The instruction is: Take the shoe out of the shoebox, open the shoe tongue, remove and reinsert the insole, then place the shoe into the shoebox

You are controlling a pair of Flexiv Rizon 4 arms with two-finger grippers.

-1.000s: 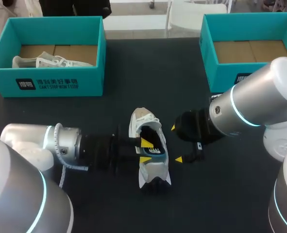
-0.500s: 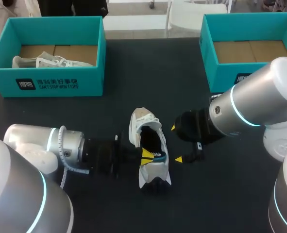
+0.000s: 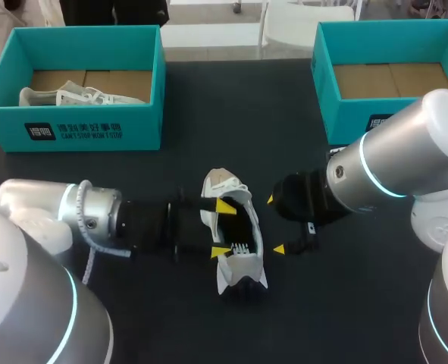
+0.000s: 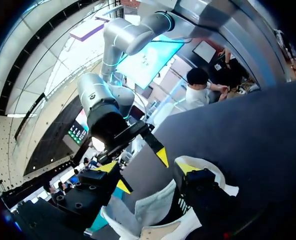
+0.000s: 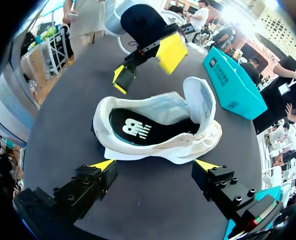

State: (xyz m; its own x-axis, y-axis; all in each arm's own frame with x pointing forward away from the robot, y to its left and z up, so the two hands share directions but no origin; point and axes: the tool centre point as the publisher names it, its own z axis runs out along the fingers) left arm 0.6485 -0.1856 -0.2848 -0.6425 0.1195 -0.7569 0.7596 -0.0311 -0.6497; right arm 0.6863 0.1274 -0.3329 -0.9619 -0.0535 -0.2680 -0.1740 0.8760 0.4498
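Note:
A white shoe (image 3: 233, 236) lies on its sole in the middle of the dark table, its tongue pulled open. In the right wrist view its black insole (image 5: 133, 131) lies flat inside the shoe (image 5: 158, 145). My left gripper (image 3: 224, 227) hovers over the shoe's opening from the left, open, with a yellow tip on each side of the mouth and nothing held. My right gripper (image 3: 275, 224) stands open just right of the shoe, apart from it; in its own view the right gripper (image 5: 155, 165) faces the shoe's side. The left wrist view has the shoe (image 4: 153, 212) directly under its fingers.
A teal shoebox (image 3: 95, 129) at the back left holds another white shoe (image 3: 79, 95). A second teal shoebox (image 3: 345, 110) at the back right shows only its cardboard floor. Bare dark tabletop (image 3: 208, 152) lies between the boxes and the shoe.
My left gripper shut over the shoe's opening, then opened wide. The teal edge of the insole that showed in the opening is gone from sight. The right arm stayed put.

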